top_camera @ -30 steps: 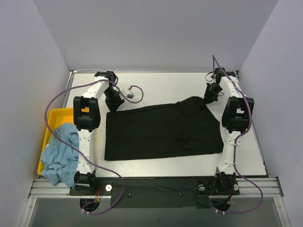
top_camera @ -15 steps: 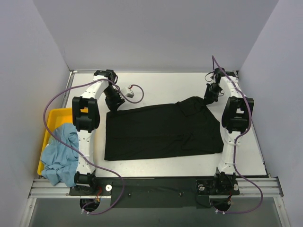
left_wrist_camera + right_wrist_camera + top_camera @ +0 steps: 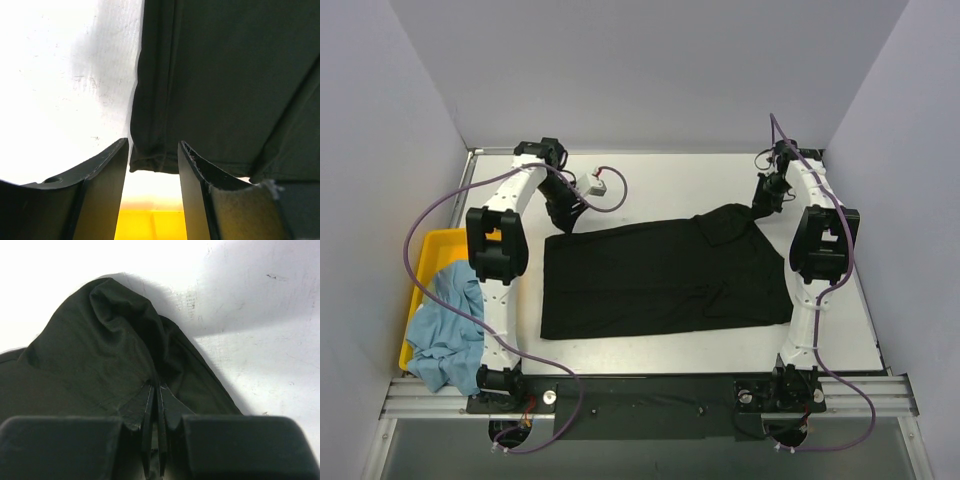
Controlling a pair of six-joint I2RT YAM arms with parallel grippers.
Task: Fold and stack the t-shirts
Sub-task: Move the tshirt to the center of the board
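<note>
Left gripper (image 3: pixel 567 214) is closing. A second ago it sat down on the upper-left corner of the black tee (image 3: pixel 665 275); now it has pulled up and back toward the top of the frame, clear of the cloth. In my left wrist view the fingers (image 3: pixel 107 170) stand apart, and the tee's hemmed corner (image 3: pixel 150 155) lies flat on the table (image 3: pixel 65 75) between them, pinched by neither. So left is still empty.

Right gripper (image 3: pixel 763 203) hasn't moved. It's clamped on the upper-right bit of the black tee, and in the right wrist view the jaws are closed tight on a bunched ridge of cloth (image 3: pixel 115 340).

The black tee is centre frame in the top view, a wide dark slab, mostly flat. Its left side looks squared off, and the upper right is humped where I'm pinching it. The blue tee (image 3: pixel 445 325) is heaped at lower left, half over the yellow tray (image 3: pixel 428 245), untouched.

My read: the left corner isn't gripped yet, so this fold or spread step isn't done on that side. The left side looks due to grip next. After that come more folds on the black tee, then the blue, then the stack. Early in the task.
</note>
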